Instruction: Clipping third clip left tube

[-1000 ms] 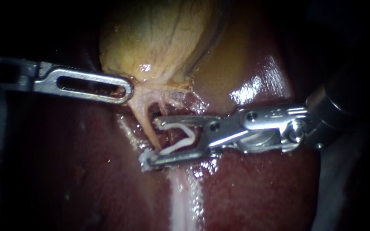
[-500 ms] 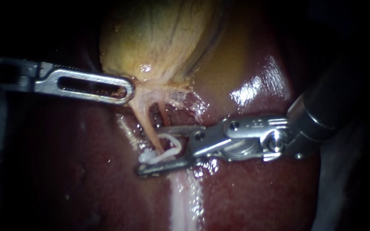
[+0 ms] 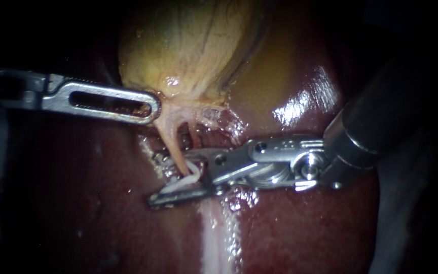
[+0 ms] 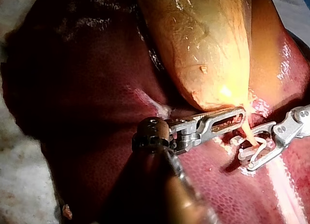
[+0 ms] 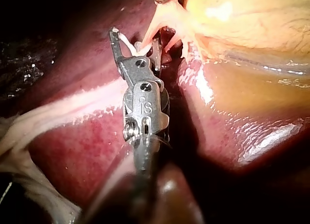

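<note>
The right instrument is reaching in from the right across the liver, and its tool is holding a white clip between its two jaws. The jaws are standing well apart, with the clip open in a loop between them. The left tube is running down from the gallbladder's neck and passing straight through that loop, so the clip is sitting around the tube at its lower end, close to the liver surface. The lower jaw is lying flat against the liver and its tip is reaching past the tube on the far side, while the upper jaw is crossing the tube from above.

The left instrument is coming in from the left. Its slotted tool is lying with both jaws together, and its tip seems to be gripping the pale tissue just under the gallbladder — the hold itself is hard to see in the endoscope view. That tissue is fanning out taut from the tip. A second, thinner tube is running just beside the left one, on the right instrument's side, outside the clip. A pale glistening stripe is running along the liver beneath the right tool.
</note>
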Motion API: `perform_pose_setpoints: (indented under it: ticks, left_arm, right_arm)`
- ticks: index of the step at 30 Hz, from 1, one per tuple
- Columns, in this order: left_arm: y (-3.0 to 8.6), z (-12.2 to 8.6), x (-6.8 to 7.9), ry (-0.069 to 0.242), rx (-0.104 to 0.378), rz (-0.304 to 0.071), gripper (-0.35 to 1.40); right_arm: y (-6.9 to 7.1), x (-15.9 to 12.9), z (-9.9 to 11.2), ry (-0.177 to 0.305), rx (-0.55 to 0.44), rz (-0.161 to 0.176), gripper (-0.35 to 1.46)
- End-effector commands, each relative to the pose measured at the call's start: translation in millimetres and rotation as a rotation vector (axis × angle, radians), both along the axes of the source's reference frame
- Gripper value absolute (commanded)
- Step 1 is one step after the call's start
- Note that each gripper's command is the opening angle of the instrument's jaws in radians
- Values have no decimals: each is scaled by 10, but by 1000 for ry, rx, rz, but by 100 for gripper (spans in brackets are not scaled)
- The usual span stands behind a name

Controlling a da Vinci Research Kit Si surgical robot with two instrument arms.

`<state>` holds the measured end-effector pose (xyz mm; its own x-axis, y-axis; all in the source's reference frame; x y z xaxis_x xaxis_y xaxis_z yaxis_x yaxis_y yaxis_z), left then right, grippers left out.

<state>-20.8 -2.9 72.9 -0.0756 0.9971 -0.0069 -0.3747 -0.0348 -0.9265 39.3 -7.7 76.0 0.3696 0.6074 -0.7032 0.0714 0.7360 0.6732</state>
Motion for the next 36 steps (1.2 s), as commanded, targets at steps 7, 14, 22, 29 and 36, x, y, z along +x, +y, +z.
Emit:
perform_pose_setpoints:
  ticks: [7, 14, 22, 29, 36]
  left_arm:
    - [0, 0, -1, 0, 0, 0, -35]
    - [-1, 1, -2, 3, -2, -4, -35]
    - [-1, 0, -4, 2, -1, -2, -35]
    - [-1, 1, -5, 2, -1, -3, -35]
    - [-1, 1, -5, 2, -1, -3, -35]
  right_arm:
    - [13, 1, -9, 1, 9, 2, 47]
    - [27, 4, -15, -1, 18, 4, 45]
    - [38, 7, -16, -2, 40, 15, 43]
    - [46, 9, -19, 2, 51, 22, 42]
    - [51, 8, -22, 6, 56, 22, 41]
